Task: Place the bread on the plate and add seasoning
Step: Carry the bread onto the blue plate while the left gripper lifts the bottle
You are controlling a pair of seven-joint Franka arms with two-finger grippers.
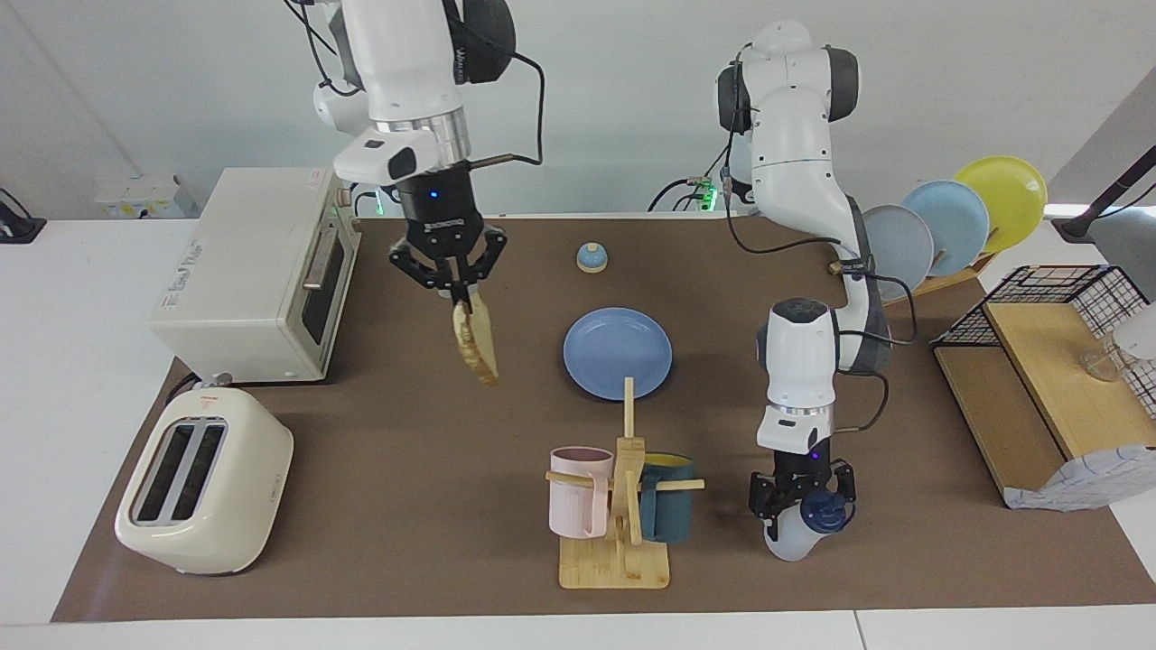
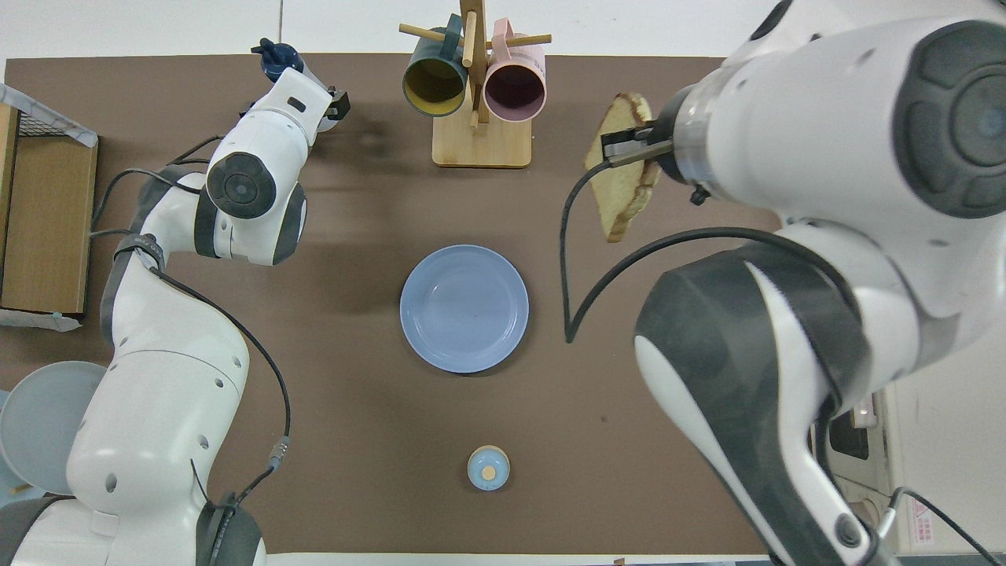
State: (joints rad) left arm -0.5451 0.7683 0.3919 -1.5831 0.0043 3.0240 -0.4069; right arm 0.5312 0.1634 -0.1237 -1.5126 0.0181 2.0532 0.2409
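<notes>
Carry bread slice (image 1: 476, 341), pinched by right gripper (image 1: 459, 295) fingers, over blue plate (image 1: 618, 352) mid-worktop; lower flat before letting go. Left gripper (image 1: 800, 502) fingers spread around seasoning bottle (image 1: 795, 534) beside mug rack (image 1: 623, 506).

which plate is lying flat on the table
The medium-blue plate mid-table, between the bell and the mug rack. The grey, light-blue and yellow plates stand upright in a rack.

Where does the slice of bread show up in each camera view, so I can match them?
Facing view: bread hangs from the right gripper, over bare table beside the plate.
Overhead view: bread hangs tilted, upper middle, same gripper.
Shared landmark: the plate, toward the left arm's end from the bread.
</notes>
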